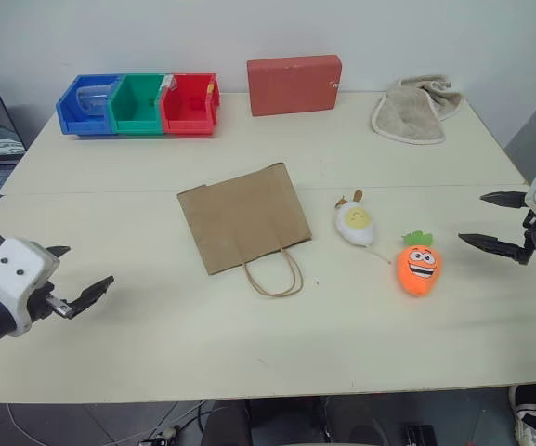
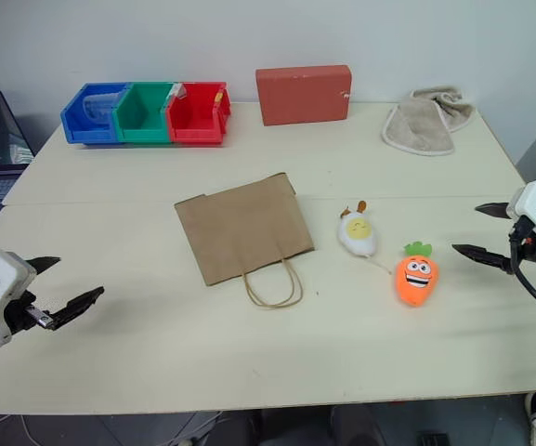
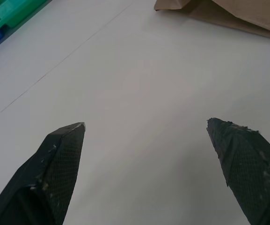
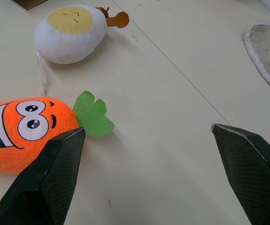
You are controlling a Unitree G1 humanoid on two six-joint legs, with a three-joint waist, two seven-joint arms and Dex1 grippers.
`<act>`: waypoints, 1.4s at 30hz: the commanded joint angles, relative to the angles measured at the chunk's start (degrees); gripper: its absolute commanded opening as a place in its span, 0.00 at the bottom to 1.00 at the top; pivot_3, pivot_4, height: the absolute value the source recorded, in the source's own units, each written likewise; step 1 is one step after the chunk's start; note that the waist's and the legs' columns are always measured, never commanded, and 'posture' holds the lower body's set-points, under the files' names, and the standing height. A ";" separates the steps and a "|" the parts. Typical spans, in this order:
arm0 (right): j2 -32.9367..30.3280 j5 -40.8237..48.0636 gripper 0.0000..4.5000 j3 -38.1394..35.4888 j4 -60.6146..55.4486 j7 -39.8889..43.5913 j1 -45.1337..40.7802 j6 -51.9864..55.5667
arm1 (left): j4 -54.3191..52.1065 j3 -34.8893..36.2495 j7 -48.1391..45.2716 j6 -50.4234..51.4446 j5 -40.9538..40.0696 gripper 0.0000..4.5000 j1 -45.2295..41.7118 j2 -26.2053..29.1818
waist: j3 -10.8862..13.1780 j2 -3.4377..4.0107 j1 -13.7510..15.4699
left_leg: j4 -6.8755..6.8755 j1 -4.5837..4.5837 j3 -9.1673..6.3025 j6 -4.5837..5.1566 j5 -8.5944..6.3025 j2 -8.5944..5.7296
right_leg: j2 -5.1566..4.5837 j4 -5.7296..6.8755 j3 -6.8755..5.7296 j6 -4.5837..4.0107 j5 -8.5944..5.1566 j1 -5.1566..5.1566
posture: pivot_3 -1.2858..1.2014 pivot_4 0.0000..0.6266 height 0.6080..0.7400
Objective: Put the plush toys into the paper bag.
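Right pincer (image 1: 492, 221), spread wide and empty, hangs just beside the orange carrot toy (image 1: 420, 267) lying on the bench (image 1: 249, 344); soft, light plush, likely best pinched across its plump middle.

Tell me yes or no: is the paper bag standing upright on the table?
No: the paper bag lies flat on the table, its loop handles spread on the surface toward the robot.
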 commanded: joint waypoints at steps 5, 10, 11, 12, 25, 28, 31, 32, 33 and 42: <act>0.23 -0.37 1.00 -0.57 -1.42 -0.28 -0.99 -1.45 | -0.28 2.64 -1.08 -1.78 -0.92 0.99 0.03 -0.36 | 0.00 0.00 0.00 | 0.00 0.00 0.01 0.00 0.00 0.00 | 0.00 0.00 0.01 0.00 0.00 0.00 | 0.52 0.24 1.00; 0.49 0.02 1.00 -0.24 -2.22 -0.39 -1.18 -1.06 | -0.79 2.47 -1.72 -2.47 -0.36 0.99 0.42 -0.30 | 0.00 0.00 0.00 | 0.00 0.00 0.01 0.00 0.00 0.00 | 0.00 0.00 0.01 0.00 0.00 0.00 | 0.52 0.24 1.00; 0.49 0.04 1.00 -0.28 -2.41 -0.39 -1.10 -1.07 | -0.86 2.45 -1.80 -2.61 -0.21 0.99 0.52 -0.23 | 0.00 0.00 0.00 | 0.00 0.00 0.01 0.00 0.00 0.00 | 0.00 0.00 0.01 0.00 0.00 0.00 | 0.52 0.24 1.00; 0.51 0.09 1.00 -0.33 -2.64 -0.41 -1.05 -1.00 | -0.92 2.35 -2.32 -3.26 -0.15 0.99 0.65 -0.09 | 0.00 0.00 0.00 | 0.00 0.00 0.00 0.00 0.00 0.00 | 0.00 0.00 0.00 0.00 0.00 0.00 | 0.52 0.24 1.00; 0.97 8.94 1.00 -3.96 -26.80 -1.64 7.44 12.25 | -10.00 -18.32 -10.06 -3.21 -0.59 0.99 -9.52 3.99 | -0.01 -0.01 0.70 | 0.02 -0.04 -0.05 -0.01 0.00 -0.02 | 0.00 -0.01 -0.02 0.05 0.03 0.05 | 0.52 0.24 1.00; 1.37 10.96 1.00 -4.68 -34.18 -3.62 10.77 16.45 | -10.27 -24.77 -11.70 -4.56 1.23 0.99 -13.17 3.88 | -0.01 0.00 1.04 | 0.00 -0.04 -0.11 -0.01 0.00 -0.01 | 0.02 -0.01 -0.07 0.06 0.04 0.04 | 0.52 0.24 1.00; 1.13 13.22 1.00 -5.03 -40.48 -4.83 14.03 21.19 | -7.79 -31.30 -13.10 -6.44 2.45 0.99 -18.84 1.99 | -0.01 0.00 1.21 | 0.01 -0.03 -0.13 0.00 0.00 0.00 | 0.05 0.00 -0.08 0.06 0.04 0.04 | 0.52 0.24 1.00; 1.12 13.51 1.00 -5.06 -42.02 -5.62 14.70 22.52 | -6.90 -33.05 -13.90 -7.28 2.78 0.99 -20.32 1.62 | -0.01 0.00 1.22 | 0.03 -0.04 -0.13 0.00 0.00 0.00 | 0.06 0.00 -0.08 0.06 0.04 0.04 | 0.52 0.24 1.00; 1.15 13.79 1.00 -5.22 -43.48 -6.49 15.13 23.71 | -6.37 -33.59 -14.60 -8.04 2.79 0.99 -20.73 1.68 | -0.01 0.00 1.21 | 0.04 -0.04 -0.10 0.00 0.00 -0.01 | 0.05 0.00 -0.05 0.06 0.04 0.05 | 0.52 0.24 1.00; 3.95 20.03 1.00 -6.61 -55.46 -11.93 20.24 31.57 | 7.32 -46.91 -15.42 -18.50 9.04 0.99 -33.54 -10.02 | -0.03 -0.04 1.83 | 0.27 -0.23 -0.22 0.00 0.00 -0.04 | 0.06 -0.15 -0.10 0.21 0.15 0.10 | 0.52 0.24 1.00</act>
